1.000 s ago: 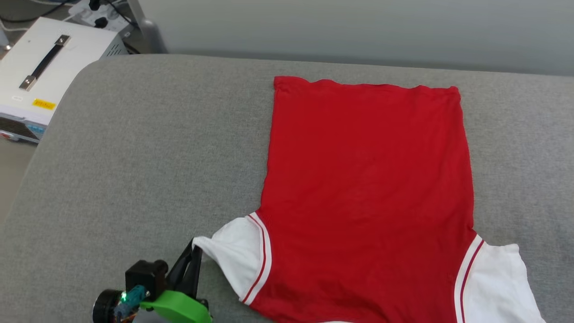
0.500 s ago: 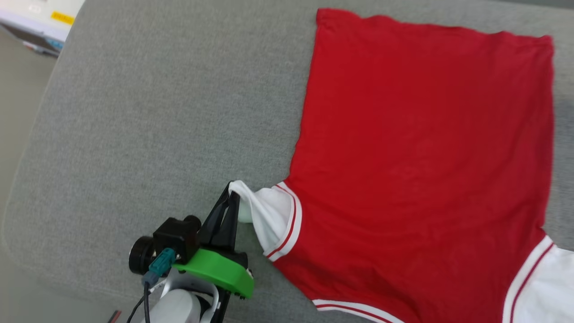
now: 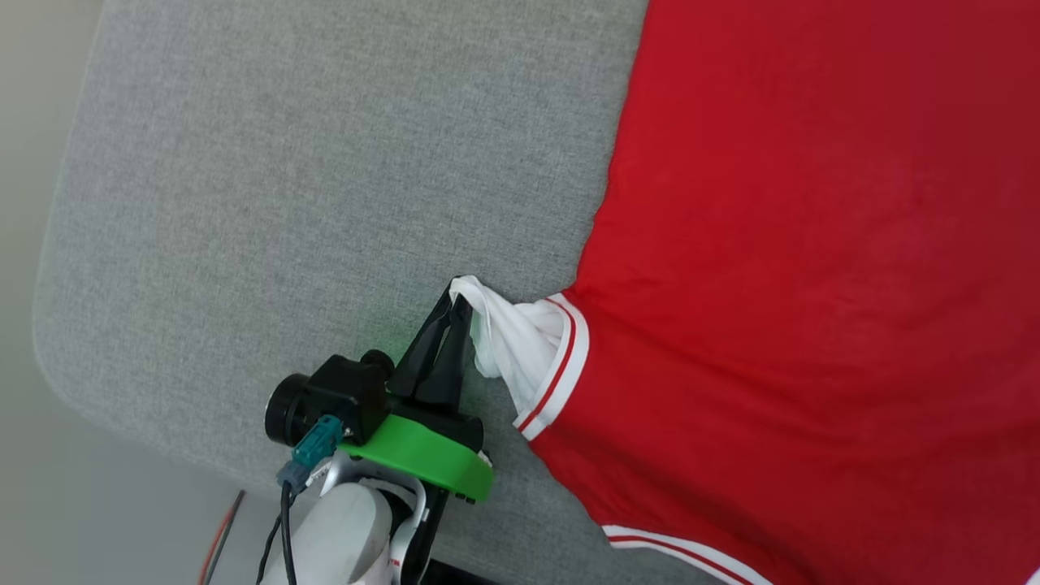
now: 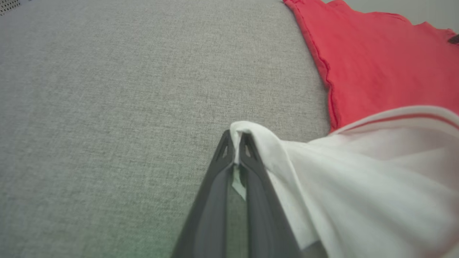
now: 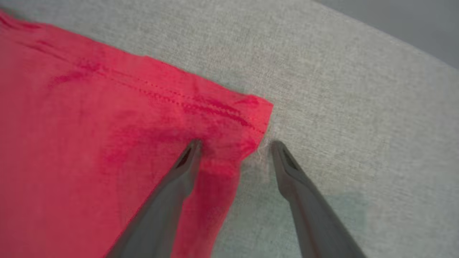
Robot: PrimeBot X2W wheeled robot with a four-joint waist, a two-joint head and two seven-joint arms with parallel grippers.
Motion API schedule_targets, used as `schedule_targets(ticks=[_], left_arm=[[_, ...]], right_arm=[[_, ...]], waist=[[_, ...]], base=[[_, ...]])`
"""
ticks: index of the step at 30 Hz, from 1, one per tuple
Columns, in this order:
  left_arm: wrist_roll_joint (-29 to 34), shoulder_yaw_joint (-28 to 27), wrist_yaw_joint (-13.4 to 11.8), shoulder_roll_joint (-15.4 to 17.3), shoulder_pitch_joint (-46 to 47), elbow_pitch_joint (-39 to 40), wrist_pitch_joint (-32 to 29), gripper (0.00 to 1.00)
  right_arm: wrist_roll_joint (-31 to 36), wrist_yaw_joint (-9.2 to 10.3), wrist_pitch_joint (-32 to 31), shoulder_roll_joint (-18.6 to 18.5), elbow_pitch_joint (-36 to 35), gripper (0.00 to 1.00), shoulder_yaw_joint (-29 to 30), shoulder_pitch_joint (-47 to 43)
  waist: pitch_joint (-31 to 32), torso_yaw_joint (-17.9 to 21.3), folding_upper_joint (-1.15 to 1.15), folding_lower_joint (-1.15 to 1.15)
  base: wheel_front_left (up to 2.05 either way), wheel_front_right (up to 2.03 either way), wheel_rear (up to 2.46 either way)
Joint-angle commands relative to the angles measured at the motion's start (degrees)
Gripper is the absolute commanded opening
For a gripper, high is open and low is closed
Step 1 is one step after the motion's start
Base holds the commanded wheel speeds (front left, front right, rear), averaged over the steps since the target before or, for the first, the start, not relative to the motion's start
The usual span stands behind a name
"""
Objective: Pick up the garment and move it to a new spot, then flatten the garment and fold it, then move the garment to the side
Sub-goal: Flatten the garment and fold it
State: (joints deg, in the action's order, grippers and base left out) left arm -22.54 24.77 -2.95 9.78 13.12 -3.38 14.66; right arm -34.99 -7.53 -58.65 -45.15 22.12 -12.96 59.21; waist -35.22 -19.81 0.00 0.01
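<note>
garment (image 3: 772, 284) on grey cushion (image 3: 284, 203), left gripper (image 3: 457, 296) pinching sleeve (image 3: 524, 345)

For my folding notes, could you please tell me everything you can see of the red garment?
The garment is a red T-shirt of soft knit cloth with a white short sleeve and red-and-white trim. It lies spread, plain side up, on the grey fabric surface. The left tool is shut on the sleeve's tip, bunching it. The right tool stands open astride a hem corner, one finger over the red cloth.
</note>
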Motion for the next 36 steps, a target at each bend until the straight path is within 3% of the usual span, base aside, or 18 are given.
schedule_targets(ticks=[1, 7, 8, 9, 23, 29, 36], left_arm=[[0.9, -0.8, 0.6, -0.8, 1.2, -0.4, 0.3, 0.00], [2.9, -3.1, 2.7, -2.7, 1.0, -1.8, 0.3, 0.00], [3.1, -3.4, 2.9, -2.8, 0.9, -2.0, 0.3, 0.00], [3.5, -3.8, 3.3, -2.9, 0.9, -2.2, 0.3, 0.00], [6.0, -9.6, 6.0, -2.7, -2.9, -5.7, 0.3, 0.00], [5.7, -11.8, 6.4, -1.7, -6.2, -7.9, 0.3, 0.00], [5.0, -14.3, 6.3, -0.8, -10.5, -9.6, 0.3, 0.00]], right_arm=[[0.6, 0.04, 0.6, 0.2, 0.9, 1.00, -0.9, -0.1], [-1.2, 0.04, 0.1, 0.0, 3.5, 1.00, -4.1, -4.5], [-1.6, 0.04, 0.3, -0.2, 3.5, 0.40, -4.2, -4.7], [-1.9, 0.04, 0.8, -0.5, 3.7, 0.00, -4.3, -4.7], [-4.4, 0.04, 15.5, -1.6, 1.9, 0.00, -7.8, -4.8], [-7.6, 0.04, 21.2, -5.5, -1.3, 0.00, -10.9, -12.0], [-11.8, 0.04, 26.9, -8.6, -4.4, 0.00, -10.0, -24.6]], waist=[[-3.7, -2.9, 0.00, -0.01], [-3.4, -2.4, 0.00, -0.01], [-3.2, -2.2, 0.00, -0.01], [-2.8, -2.0, 0.00, -0.01], [8.1, 4.1, 0.00, -0.01], [14.3, 7.5, 0.00, -0.01], [20.5, 11.1, 0.00, -0.01]], base=[[0.00, 0.00, 0.00], [0.00, 0.00, 0.00], [0.00, 0.00, 0.00], [0.00, 0.00, 0.00], [0.00, 0.00, 0.00], [0.00, 0.00, 0.00], [0.00, 0.00, 0.00]])
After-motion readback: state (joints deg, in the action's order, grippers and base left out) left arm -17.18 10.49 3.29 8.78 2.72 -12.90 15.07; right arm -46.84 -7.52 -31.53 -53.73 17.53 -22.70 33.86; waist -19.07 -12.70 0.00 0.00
